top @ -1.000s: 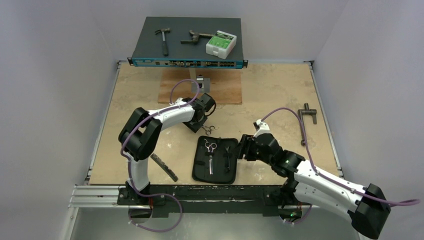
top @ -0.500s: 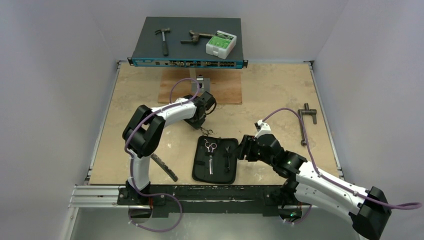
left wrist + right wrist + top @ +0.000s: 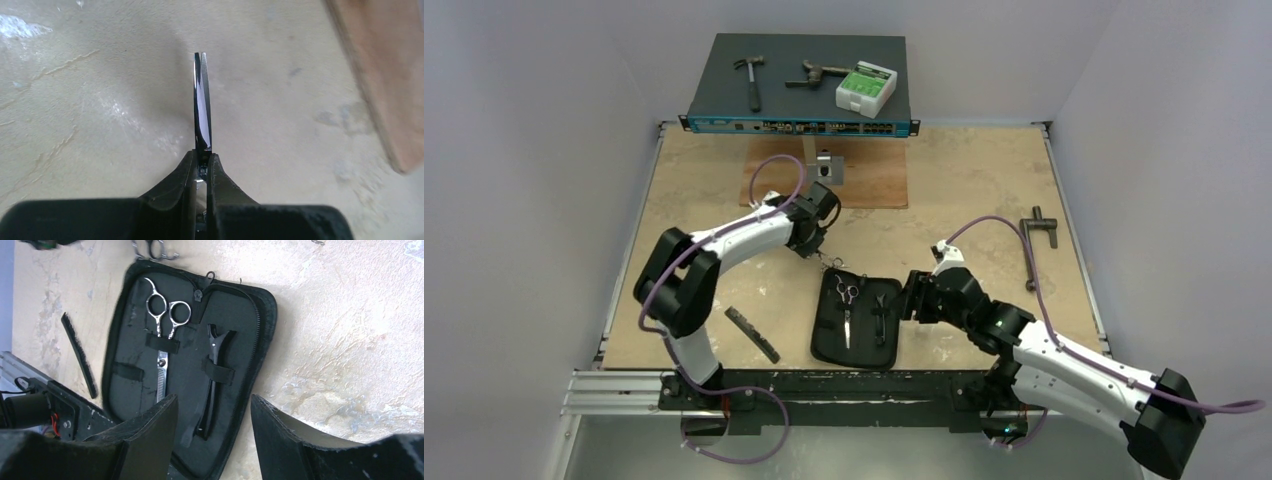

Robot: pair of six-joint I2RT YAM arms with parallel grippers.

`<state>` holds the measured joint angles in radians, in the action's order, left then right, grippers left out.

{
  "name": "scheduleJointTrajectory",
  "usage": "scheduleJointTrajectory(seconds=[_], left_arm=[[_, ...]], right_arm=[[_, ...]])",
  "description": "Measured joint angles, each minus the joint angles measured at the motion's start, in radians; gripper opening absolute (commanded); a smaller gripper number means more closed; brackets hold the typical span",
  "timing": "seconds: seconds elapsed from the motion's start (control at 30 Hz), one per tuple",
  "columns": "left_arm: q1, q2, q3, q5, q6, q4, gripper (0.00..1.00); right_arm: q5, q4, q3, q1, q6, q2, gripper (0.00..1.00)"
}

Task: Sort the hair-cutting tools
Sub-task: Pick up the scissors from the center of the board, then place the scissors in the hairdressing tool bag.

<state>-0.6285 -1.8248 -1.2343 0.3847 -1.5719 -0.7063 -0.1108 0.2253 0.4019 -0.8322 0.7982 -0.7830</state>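
My left gripper (image 3: 818, 248) is shut on the blades of one silver scissors (image 3: 202, 110). Its ring handles (image 3: 832, 264) hang just beyond the far left corner of the open black zip case (image 3: 824, 340). They also show at the top of the right wrist view (image 3: 155, 249). The second scissors (image 3: 845, 302) and the black hair clip (image 3: 880, 315) lie strapped inside the case. The black comb (image 3: 753, 334) lies on the table left of the case. My right gripper (image 3: 908, 297) is open and empty, low beside the case's right edge (image 3: 260, 340).
At the back, a dark flat box (image 3: 799, 105) carries a hammer (image 3: 750, 78), a rusty tool (image 3: 816, 73) and a green-white pack (image 3: 865, 88). A wooden board (image 3: 874, 180) lies in front of it. A grey T-shaped bar (image 3: 1036, 240) lies at far right.
My left arm's elbow has swung left and its gripper has shifted a little left, closing on the scissors, whose rings moved toward the case's far edge. The right arm has barely moved.
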Motion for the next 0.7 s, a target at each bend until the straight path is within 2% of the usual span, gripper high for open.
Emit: scheduleJointTrajectory(seconds=[0.27,0.43,0.53,0.6,0.7], left_arm=[[0.000,0.366,0.055,0.039,0.171,0.033,0.00],[0.000,0.578,0.141,0.066,0.348,0.035,0.00],[-0.001,0.674,0.218,0.027,0.498,0.023,0.00],[-0.023,0.703,0.230,0.000,0.594,-0.008,0.00],[-0.131,0.713,0.219,-0.009,0.716,-0.070,0.00]], right_arm=[[-0.003,0.000,0.017,0.000,-0.014,-0.023,0.55],[-0.004,-0.005,0.022,0.000,-0.018,-0.035,0.56],[-0.014,-0.004,0.027,0.000,-0.022,-0.061,0.57],[-0.027,-0.002,0.031,0.000,-0.024,-0.081,0.57],[-0.034,0.001,0.046,0.000,-0.024,-0.108,0.58]])
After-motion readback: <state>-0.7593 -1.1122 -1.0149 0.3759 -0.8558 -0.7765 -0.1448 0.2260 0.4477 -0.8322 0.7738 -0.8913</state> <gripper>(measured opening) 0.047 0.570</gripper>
